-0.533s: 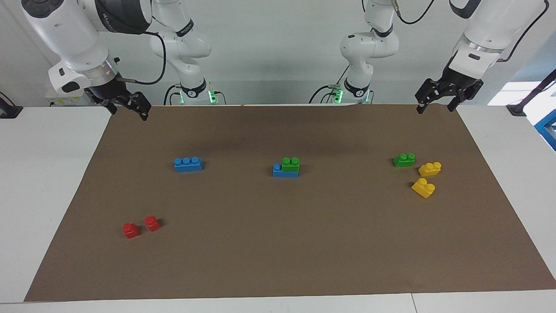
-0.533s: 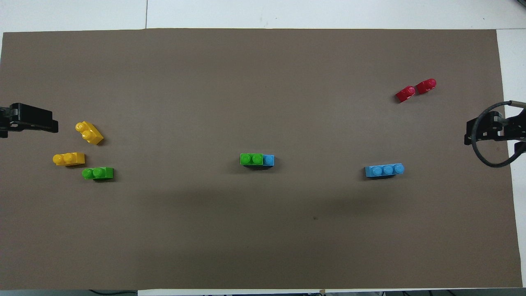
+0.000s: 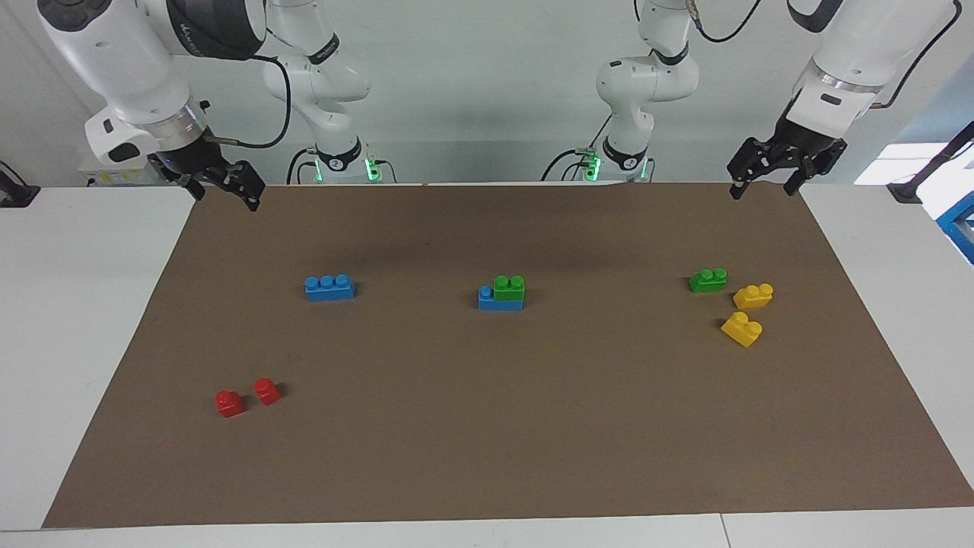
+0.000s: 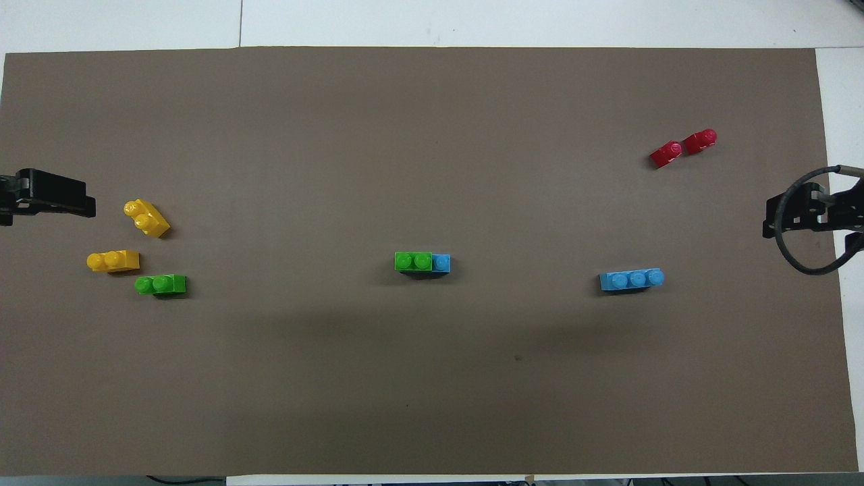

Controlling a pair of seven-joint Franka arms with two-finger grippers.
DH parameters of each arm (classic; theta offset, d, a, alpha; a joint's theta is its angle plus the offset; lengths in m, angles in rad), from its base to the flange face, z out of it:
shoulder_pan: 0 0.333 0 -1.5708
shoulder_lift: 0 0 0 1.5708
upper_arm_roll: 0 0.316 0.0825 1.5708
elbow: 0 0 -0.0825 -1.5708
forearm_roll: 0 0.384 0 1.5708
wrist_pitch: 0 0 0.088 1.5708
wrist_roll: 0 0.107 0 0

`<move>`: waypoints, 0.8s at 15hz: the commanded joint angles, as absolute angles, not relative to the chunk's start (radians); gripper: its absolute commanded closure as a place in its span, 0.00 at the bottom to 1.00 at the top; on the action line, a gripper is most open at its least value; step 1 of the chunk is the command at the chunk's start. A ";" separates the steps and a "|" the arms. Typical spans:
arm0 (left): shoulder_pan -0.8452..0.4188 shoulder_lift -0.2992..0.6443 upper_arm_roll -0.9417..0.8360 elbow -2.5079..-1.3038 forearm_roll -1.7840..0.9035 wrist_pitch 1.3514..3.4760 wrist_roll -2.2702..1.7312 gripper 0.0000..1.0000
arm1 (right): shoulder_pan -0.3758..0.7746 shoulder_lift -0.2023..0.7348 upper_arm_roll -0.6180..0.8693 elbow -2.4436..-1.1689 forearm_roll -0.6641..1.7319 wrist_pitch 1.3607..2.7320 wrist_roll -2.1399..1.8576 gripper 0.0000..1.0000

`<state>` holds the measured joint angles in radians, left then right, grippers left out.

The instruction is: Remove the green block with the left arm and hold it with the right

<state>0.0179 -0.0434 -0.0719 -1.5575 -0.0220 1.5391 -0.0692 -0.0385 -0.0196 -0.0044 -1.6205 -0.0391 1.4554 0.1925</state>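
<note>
Green block (image 3: 509,288) sits stacked on a blue brick (image 3: 491,301) at mid-mat, covering the part of it toward the left arm's end; one blue stud shows uncovered. A second green block (image 3: 708,280) lies loose toward the left arm's end, just beside two yellow bricks (image 3: 753,295) (image 3: 742,329). A lone blue three-stud brick (image 3: 329,287) lies toward the right arm's end, with two small red blocks (image 3: 229,403) (image 3: 266,390) farther from the robots. Left gripper (image 3: 763,186) hangs above the mat's short edge at its own end, about midway along, fingers spread, holding nothing. Right gripper (image 3: 228,192) hangs above the mat's short edge at its end, about midway along; cannot tell how its fingers stand. Brown mat (image 3: 487,441) covers the table.
</note>
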 commanded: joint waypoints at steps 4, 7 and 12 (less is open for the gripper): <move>0.020 -0.067 -0.074 -1.588 -0.031 1.572 -0.077 0.00 | -0.054 -0.037 0.006 -1.638 -0.034 1.453 0.184 0.00; 0.014 -0.083 -0.077 -1.617 -0.034 1.617 -0.197 0.00 | -0.054 -0.037 0.006 -1.638 -0.034 1.453 0.184 0.00; -0.116 -0.141 -0.081 -1.773 -0.038 1.774 -0.951 0.00 | -0.054 -0.038 0.005 -1.638 -0.034 1.453 0.184 0.00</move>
<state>-0.0575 -0.0687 -0.0861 -1.6496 -0.0270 1.6859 -0.6090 -0.0385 -0.0197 -0.0045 -1.6207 -0.0391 1.4554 0.1925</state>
